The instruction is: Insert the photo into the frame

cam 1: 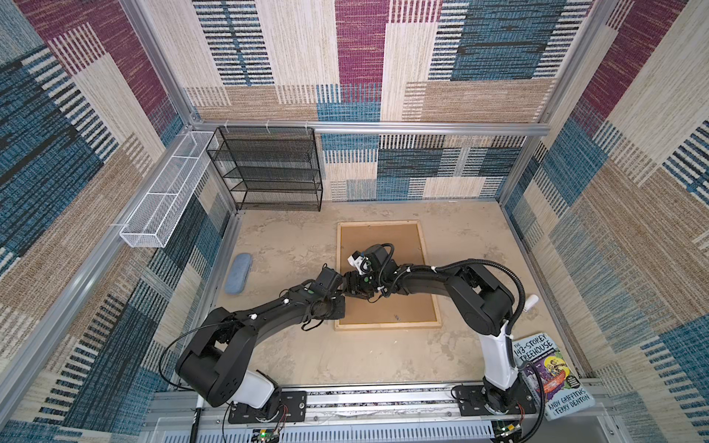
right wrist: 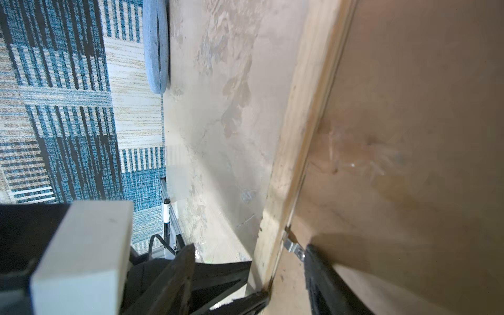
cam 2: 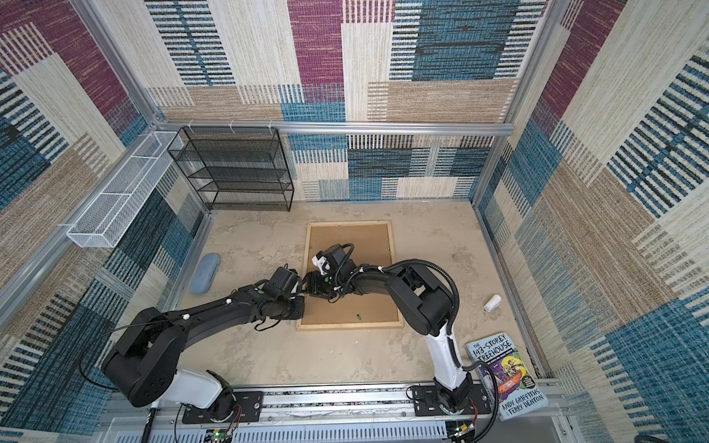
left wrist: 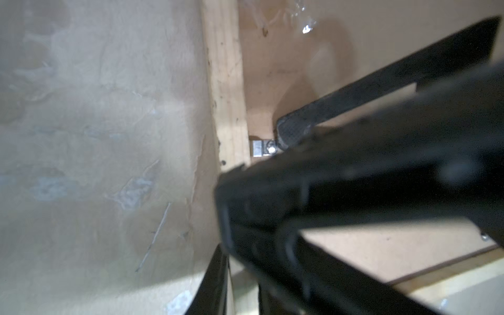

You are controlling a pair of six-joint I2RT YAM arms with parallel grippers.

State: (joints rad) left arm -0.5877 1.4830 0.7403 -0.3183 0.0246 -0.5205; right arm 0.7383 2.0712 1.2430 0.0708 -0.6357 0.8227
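The pale wood frame [cam 1: 387, 326] [cam 2: 349, 326] lies face down mid-table, and a brown backing board [cam 1: 380, 245] [right wrist: 409, 109] fills it. The photo is hidden. Both grippers meet at the frame's left strip [left wrist: 226, 81] [right wrist: 300, 136]. My left gripper [cam 1: 338, 307] [cam 2: 299, 307] [left wrist: 240, 275] is shut across that strip, one finger on each side. My right gripper [cam 1: 358, 293] [cam 2: 319, 292] [right wrist: 249, 246] stands open over the board, with one fingertip against a small metal tab [left wrist: 259, 148] [right wrist: 291, 245] at the strip's inner edge.
A blue-grey case [cam 1: 238, 274] lies left of the frame. At the right are a small white object [cam 1: 531, 303] and a book [cam 1: 552, 379]. A black mesh shelf [cam 1: 268, 168] and a white wire basket [cam 1: 169, 195] stand at the back left.
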